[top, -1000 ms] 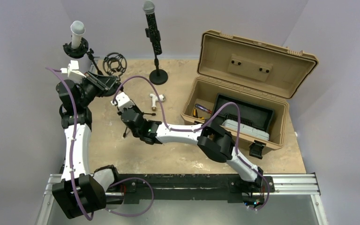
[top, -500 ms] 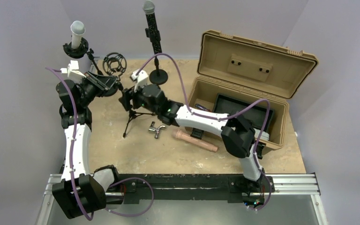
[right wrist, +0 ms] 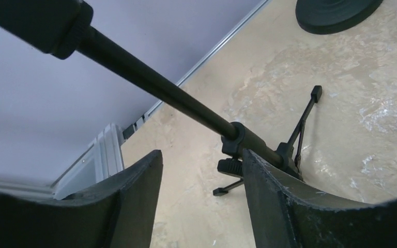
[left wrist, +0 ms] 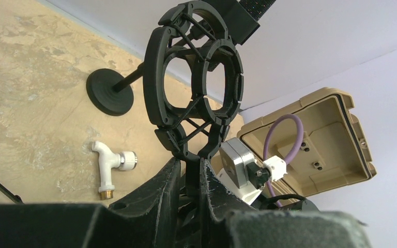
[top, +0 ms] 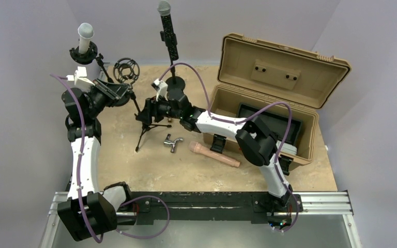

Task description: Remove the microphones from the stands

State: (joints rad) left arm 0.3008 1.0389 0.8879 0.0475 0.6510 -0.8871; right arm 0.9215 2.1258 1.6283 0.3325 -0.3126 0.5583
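A beige microphone (top: 214,155) lies flat on the table, free of any holder. The black tripod stand (top: 146,129) carries an empty ring-shaped shock mount (top: 125,70) (left wrist: 194,77). My left gripper (top: 125,95) (left wrist: 190,164) is shut on the stem just under that mount. My right gripper (top: 144,111) (right wrist: 202,155) is open. The stand's slanted pole (right wrist: 150,82) passes just above its right finger, and nothing sits between the jaws.
A white-headed microphone (top: 85,36) stands in a mount at the back left. A black one (top: 168,31) rises on a round-base stand (top: 174,83). An open tan case (top: 269,103) fills the right. A chrome fitting (top: 171,142) and a white tap (left wrist: 108,165) lie on the table.
My right arm turned its wrist by the tripod's pole and its jaws opened. The beige microphone now lies uncovered on the table. The left arm stayed still.
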